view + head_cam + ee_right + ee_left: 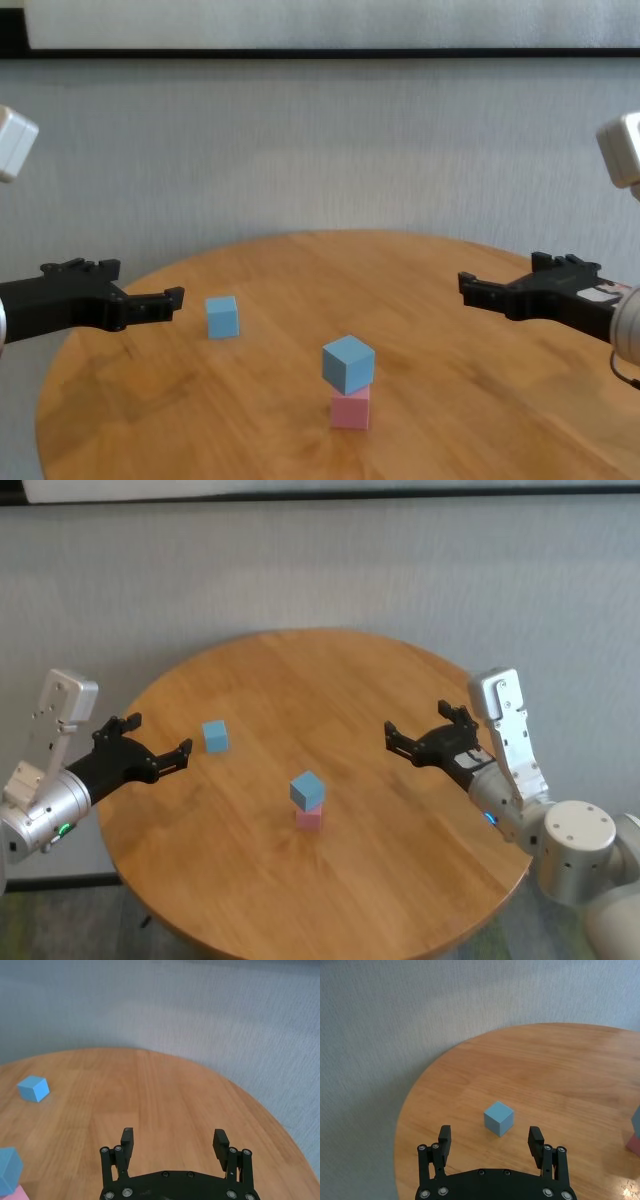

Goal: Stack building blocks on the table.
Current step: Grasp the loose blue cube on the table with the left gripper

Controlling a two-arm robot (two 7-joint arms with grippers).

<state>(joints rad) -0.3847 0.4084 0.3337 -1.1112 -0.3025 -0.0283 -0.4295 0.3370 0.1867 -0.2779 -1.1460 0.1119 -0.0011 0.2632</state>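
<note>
A light blue cube (pixel 308 790) sits skewed on top of a pale pink cube (pixel 309 818) near the middle of the round wooden table (pixel 380 690); the stack also shows in the chest view (pixel 348 364). A second light blue cube (pixel 215 736) lies alone on the left part of the table, also in the left wrist view (pixel 498 1118). My left gripper (pixel 182 751) is open and empty, hovering just left of that loose cube. My right gripper (pixel 390 737) is open and empty, above the table's right side.
A grey wall stands close behind the table. The table's edge curves round near both grippers. Bare wood lies between the stack and the right gripper.
</note>
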